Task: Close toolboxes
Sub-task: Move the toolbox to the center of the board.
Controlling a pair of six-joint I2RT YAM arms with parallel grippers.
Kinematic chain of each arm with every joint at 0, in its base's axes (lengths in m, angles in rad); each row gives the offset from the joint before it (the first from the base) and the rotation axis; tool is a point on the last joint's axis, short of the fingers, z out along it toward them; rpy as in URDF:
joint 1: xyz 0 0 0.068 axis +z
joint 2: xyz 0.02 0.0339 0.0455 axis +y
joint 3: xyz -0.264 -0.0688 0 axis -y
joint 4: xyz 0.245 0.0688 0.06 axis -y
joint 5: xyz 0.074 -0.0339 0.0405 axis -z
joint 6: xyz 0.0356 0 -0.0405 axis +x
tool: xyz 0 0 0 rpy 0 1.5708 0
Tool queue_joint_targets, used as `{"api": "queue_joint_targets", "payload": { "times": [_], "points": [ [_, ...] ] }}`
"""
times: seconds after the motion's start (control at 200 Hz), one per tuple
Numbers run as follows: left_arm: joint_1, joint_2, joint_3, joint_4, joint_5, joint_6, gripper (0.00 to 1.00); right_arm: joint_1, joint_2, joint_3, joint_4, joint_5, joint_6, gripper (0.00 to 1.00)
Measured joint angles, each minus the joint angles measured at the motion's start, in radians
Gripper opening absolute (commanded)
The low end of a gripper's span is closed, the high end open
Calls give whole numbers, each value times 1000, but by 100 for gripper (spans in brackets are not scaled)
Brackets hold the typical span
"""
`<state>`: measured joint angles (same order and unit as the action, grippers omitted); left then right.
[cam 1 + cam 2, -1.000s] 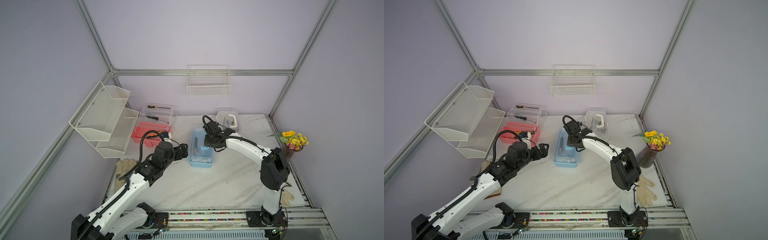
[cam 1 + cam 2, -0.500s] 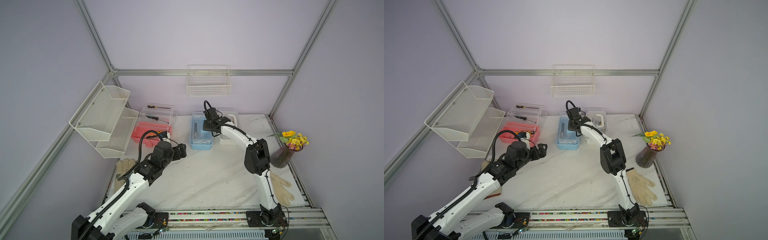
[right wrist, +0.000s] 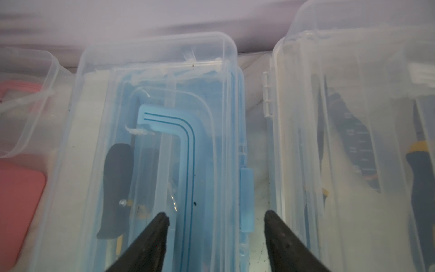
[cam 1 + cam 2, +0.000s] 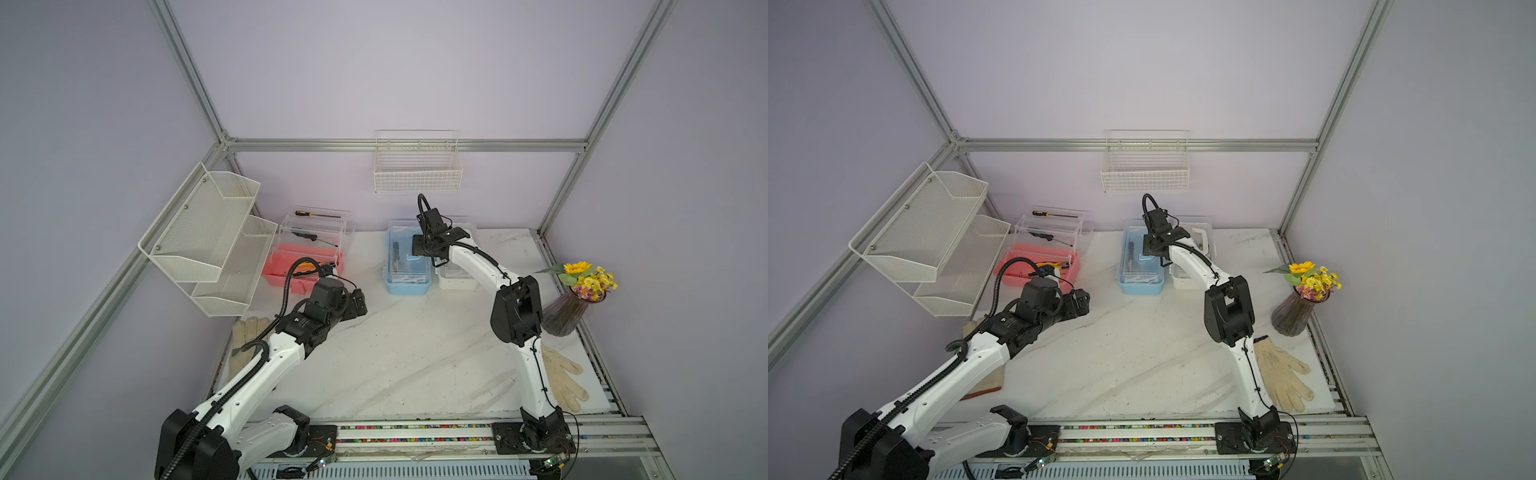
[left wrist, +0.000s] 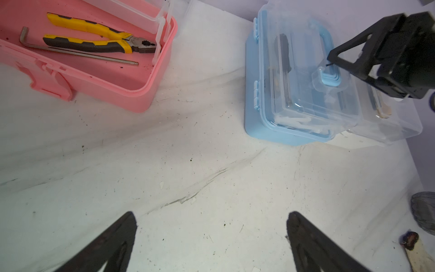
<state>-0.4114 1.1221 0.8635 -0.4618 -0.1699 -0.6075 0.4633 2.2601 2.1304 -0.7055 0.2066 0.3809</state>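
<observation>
**Right gripper (image 3: pixel 216 217) released above blue toolbox (image 4: pixel 406 266)**

Jaws spread, straddling the blue handle (image 3: pixel 186 146) without clamping it. Lid is down on the blue toolbox; whether it is latched cannot be told. Judged light, stiff and slick thin plastic, so press at the lid edge or latch. White toolbox (image 4: pixel 1187 282) sits just beside the blue toolbox. Pink toolbox (image 4: pixel 291 272) sits on the blue toolbox's other side, clear lid raised, pliers (image 5: pixel 98 38) inside. Left gripper (image 5: pixel 211 217) is wide open and empty, short of the blue toolbox.
</observation>
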Motion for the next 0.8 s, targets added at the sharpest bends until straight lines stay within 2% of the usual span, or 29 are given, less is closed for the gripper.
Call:
{"api": "queue_joint_targets", "payload": {
  "times": [0.125, 0.335, 0.445, 0.555, 0.62, 0.65, 0.67, 0.735, 0.805],
  "points": [
    [45, 57, 49, -5, -7, 27, 100, -2, -134, -75, 8, -47, -3, 85],
    [145, 259, 169, -2, -44, 106, 100, -2, -489, -389, 95, -140, 3, 84],
    [179, 382, 247, 7, -53, 178, 99, -2, -600, -591, 138, -193, 25, 81],
    [204, 475, 322, 16, -53, 244, 83, 4, -645, -770, 154, -243, 60, 78],
    [220, 518, 361, 23, -47, 273, 53, 6, -668, -862, 156, -266, 79, 78],
    [230, 536, 377, 29, -44, 281, 47, 9, -679, -894, 154, -274, 87, 78],
    [235, 546, 386, 31, -43, 290, 48, 11, -689, -915, 154, -278, 91, 78],
    [256, 580, 410, 36, -41, 307, 64, 17, -723, -963, 155, -293, 100, 78],
    [275, 616, 431, 37, -34, 317, 67, 21, -772, -997, 157, -306, 109, 78]
  ]
}}
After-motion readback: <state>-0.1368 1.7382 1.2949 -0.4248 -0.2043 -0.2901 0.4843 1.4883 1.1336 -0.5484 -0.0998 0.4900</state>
